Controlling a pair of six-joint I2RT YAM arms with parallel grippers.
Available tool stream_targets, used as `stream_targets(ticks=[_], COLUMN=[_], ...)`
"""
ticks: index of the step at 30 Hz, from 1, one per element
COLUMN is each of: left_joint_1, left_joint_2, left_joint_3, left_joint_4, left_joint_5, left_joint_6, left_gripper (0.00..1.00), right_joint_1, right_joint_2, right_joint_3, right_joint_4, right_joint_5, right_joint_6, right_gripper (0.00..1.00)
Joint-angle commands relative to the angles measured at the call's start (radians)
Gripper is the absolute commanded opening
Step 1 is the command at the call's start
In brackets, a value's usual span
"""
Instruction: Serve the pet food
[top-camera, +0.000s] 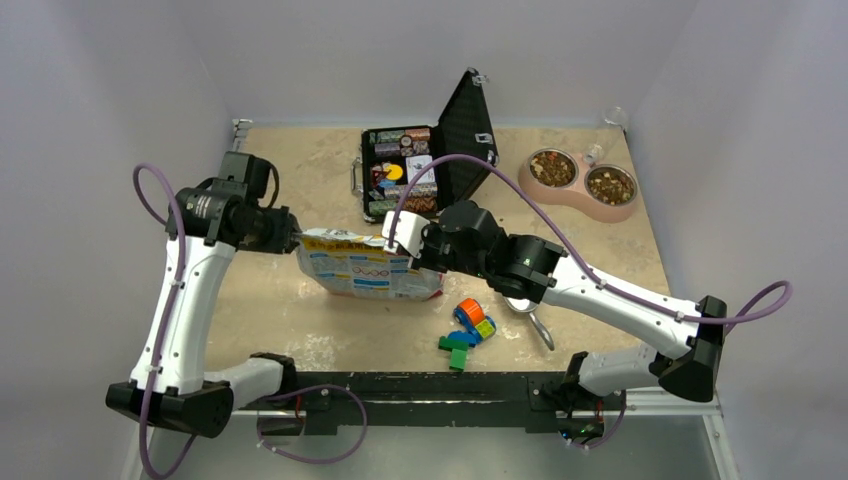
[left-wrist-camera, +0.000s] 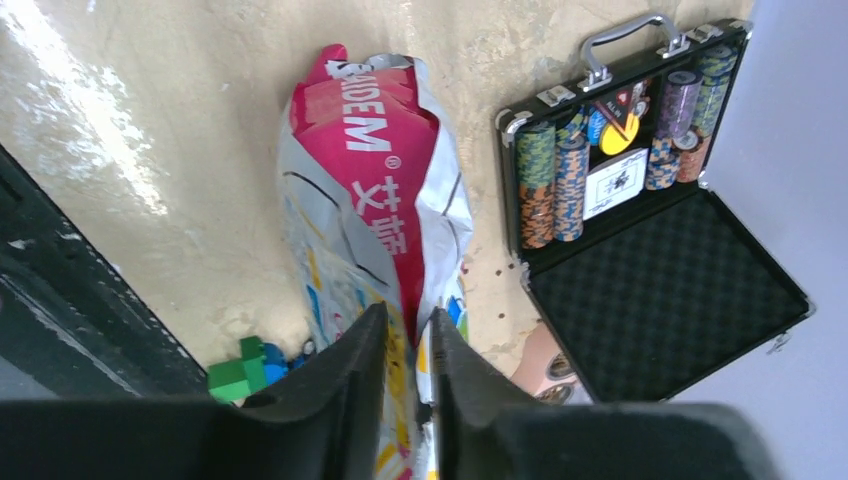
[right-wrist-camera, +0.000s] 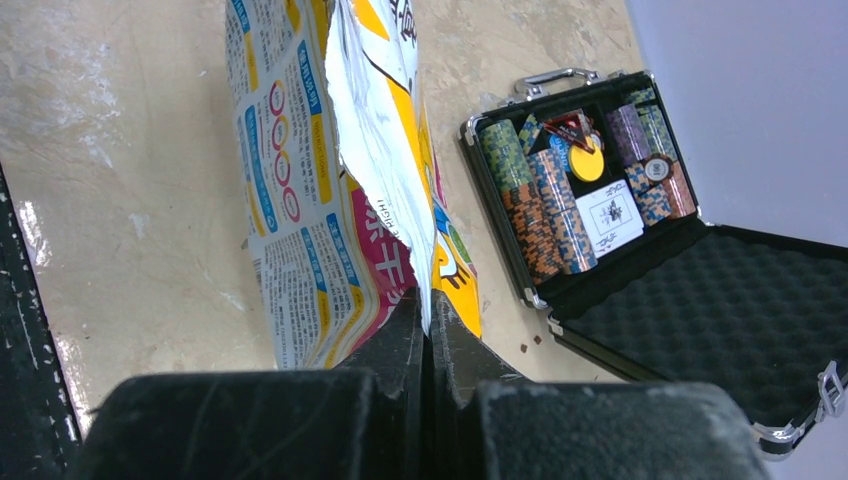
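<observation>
A white, pink and yellow pet food bag is held between both grippers, over the table. My left gripper is slightly open around the bag's left end; in the left wrist view a fold of the bag sits between the fingers. My right gripper is shut on the bag's right edge, pinching the thin rim of the bag. Brown kibble fills both cups of a pink double bowl at the back right. The bag's contents are hidden.
An open black case of poker chips stands just behind the bag, lid up. A metal scoop, an orange and blue toy car and green and blue blocks lie in front, near the right arm. A few stray pellets lie by the case.
</observation>
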Motion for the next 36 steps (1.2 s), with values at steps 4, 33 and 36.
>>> stream_targets(ticks=[4,33,36], left_joint_1=[0.034,-0.267,-0.284], left_joint_2=[-0.079,-0.080,-0.057], left_joint_3=[-0.090,-0.140,-0.135], left_joint_4=[0.077,0.251,0.291], left_joint_5=[0.026,0.237,0.241], left_joint_6=[0.003,-0.135,-0.136], left_gripper=[0.33,0.41,0.35], right_joint_1=[-0.014,-0.014,-0.014], right_joint_2=[-0.054,-0.020,-0.019], right_joint_3=[0.032,0.063,0.065], right_joint_4=[-0.038,-0.063,-0.065], right_joint_5=[0.072,0.055,0.055], right_joint_6=[0.001,0.000,0.004], right_gripper=[0.00,0.00,0.00])
